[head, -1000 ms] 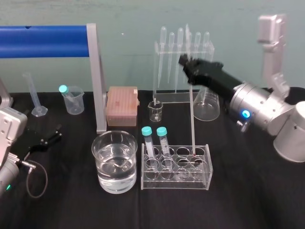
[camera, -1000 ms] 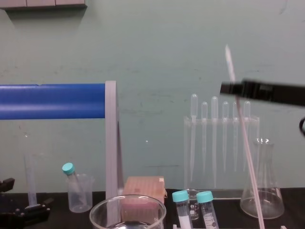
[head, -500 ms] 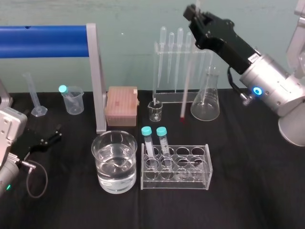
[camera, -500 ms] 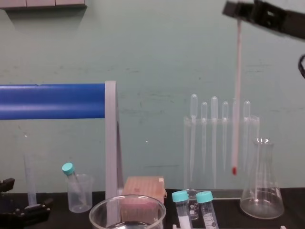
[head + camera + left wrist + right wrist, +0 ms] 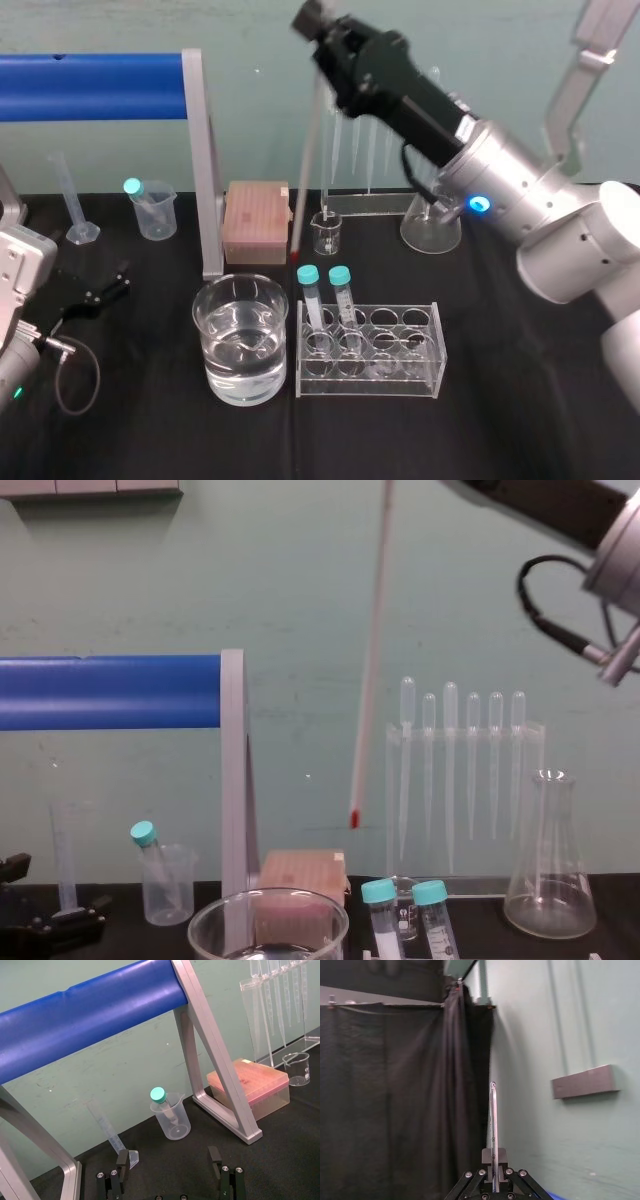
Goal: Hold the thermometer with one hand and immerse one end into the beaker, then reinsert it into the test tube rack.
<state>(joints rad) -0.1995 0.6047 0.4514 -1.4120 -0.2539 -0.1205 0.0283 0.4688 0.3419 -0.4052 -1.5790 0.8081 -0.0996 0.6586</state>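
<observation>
My right gripper [image 5: 318, 35] is raised high at the back, shut on the top part of the thermometer [image 5: 306, 165]. The thin white rod hangs almost upright, and its red lower end is in the air just behind the right side of the beaker [image 5: 240, 305]. In the chest view the thermometer [image 5: 368, 660] ends well above the beaker's rim [image 5: 268, 910]. The wide glass beaker holds water. To its right, the low clear test tube rack [image 5: 425, 375] holds two teal-capped tubes. The right wrist view looks up the thermometer [image 5: 493, 1120] from the right gripper [image 5: 493, 1162]. My left gripper [image 5: 167, 1165] rests open at the far left.
A blue bar on a grey frame [image 5: 205, 170] stands left of the beaker. Behind are a pink tip box [image 5: 257, 222], a small glass beaker [image 5: 325, 233], a tall pipette stand [image 5: 385, 200] and a conical flask [image 5: 430, 228]. A plastic beaker [image 5: 152, 212] and a measuring cylinder [image 5: 75, 205] sit back left.
The right gripper lifted the thermometer out of the test tube rack, then carried it left to just behind the beaker. The left arm has not moved.
</observation>
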